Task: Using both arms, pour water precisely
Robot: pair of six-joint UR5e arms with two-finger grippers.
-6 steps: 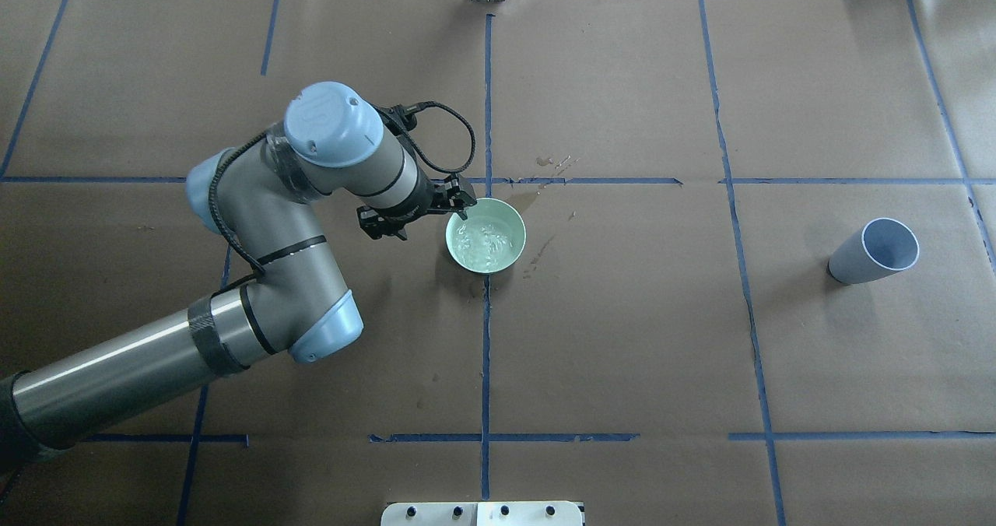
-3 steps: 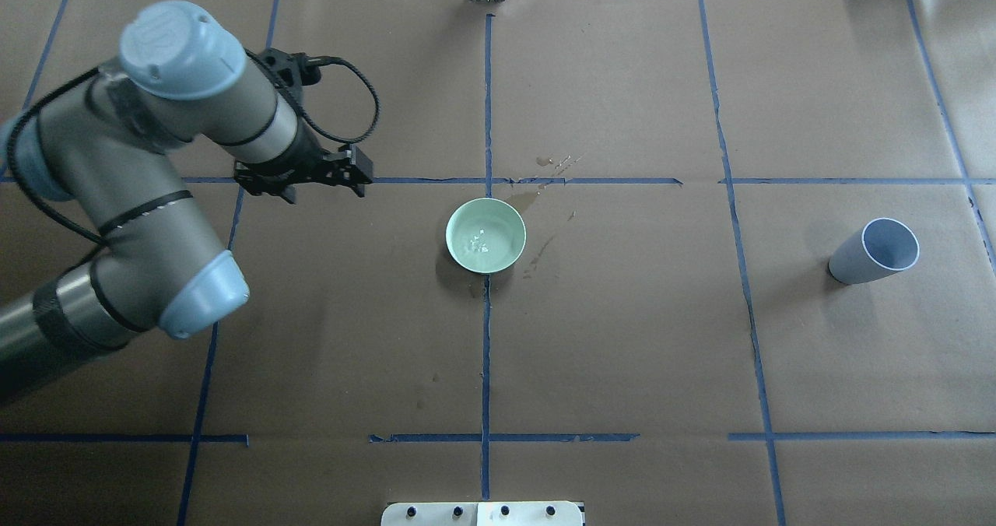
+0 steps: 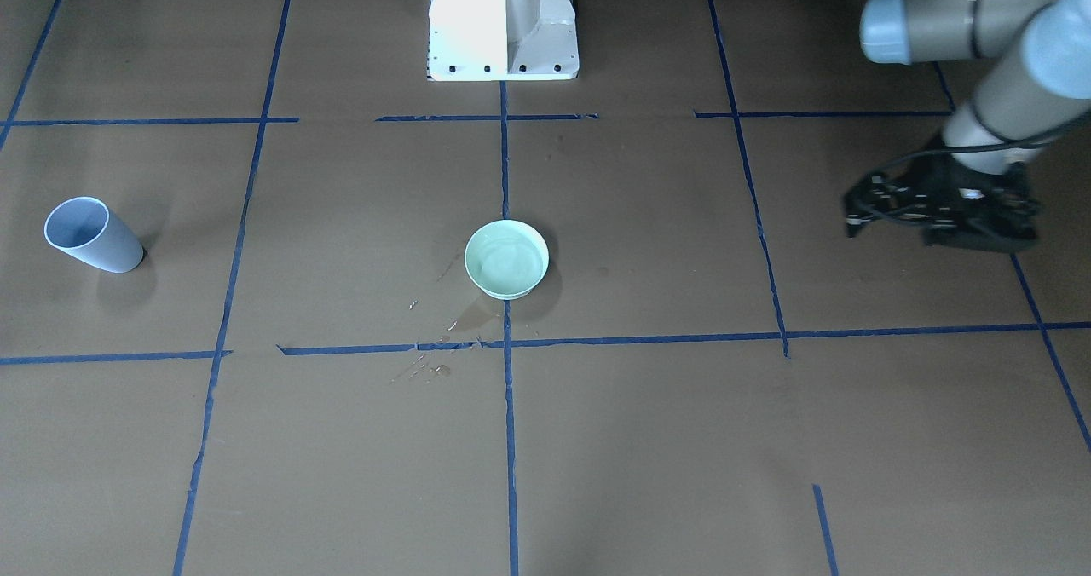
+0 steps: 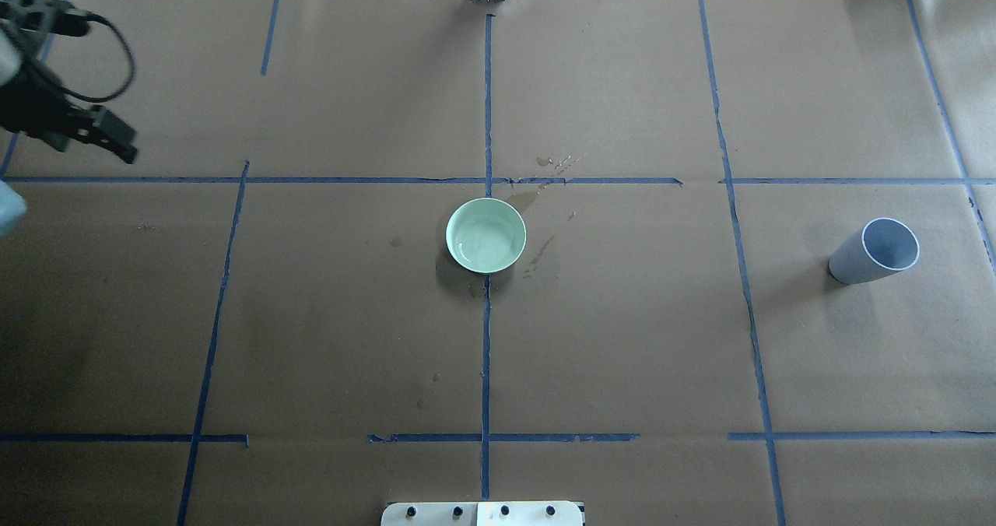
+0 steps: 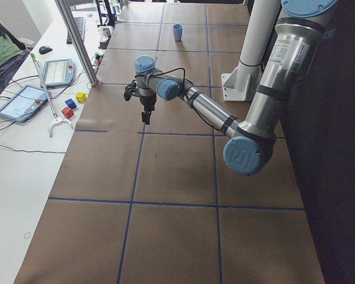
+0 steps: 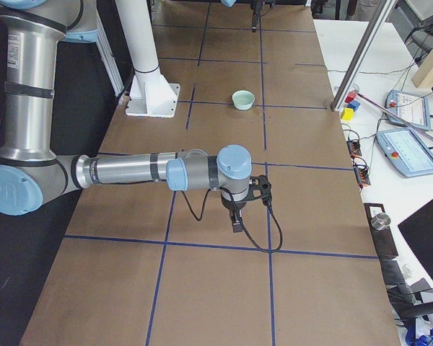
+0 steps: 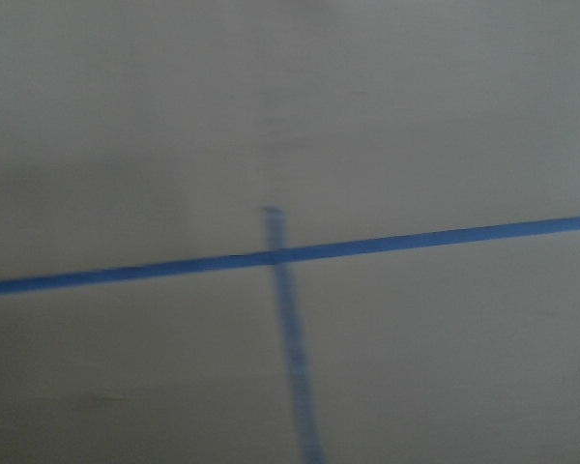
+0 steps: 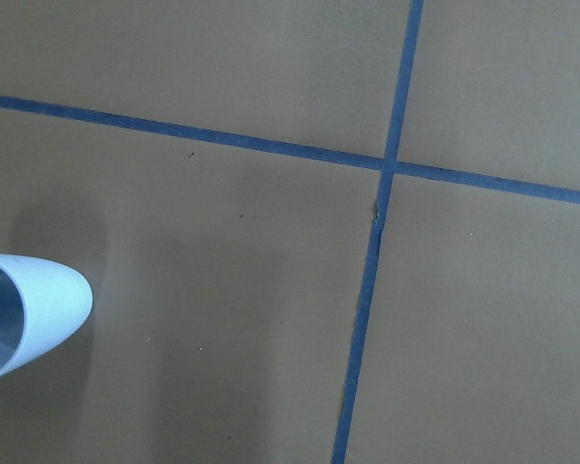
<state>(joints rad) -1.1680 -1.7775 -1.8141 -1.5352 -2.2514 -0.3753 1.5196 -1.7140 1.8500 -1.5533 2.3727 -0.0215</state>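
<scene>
Since the water (image 4: 484, 240) lies as a shallow, glossy pool in the pale green bowl (image 4: 486, 236) at the middle of the table (image 4: 622, 355), any coming pour turns on reaching that centre. The bowl is round, so no grasp direction is favoured. A few wet marks (image 4: 537, 198) stain the paper just beside its far rim. From the bowl, the left gripper (image 3: 862, 208) hangs well apart toward the robot's left. Nothing shows in it, and its fingers stand wide apart. The grey-blue cup (image 4: 873, 250) stands upright, its long axis vertical, well apart from the bowl on the robot's right. The right gripper (image 6: 235, 220) shows only in the right side view, hanging near that cup, and its fingers' state cannot be told. Its wrist camera catches the cup's rim at its lower left edge. By my judgement the right arm (image 6: 130, 171) is the nearer one to the cup, while the left arm (image 3: 1006, 90) has the more open line to the bowl.

Counted: one bowl, one cup, one pool of water, two arms.
</scene>
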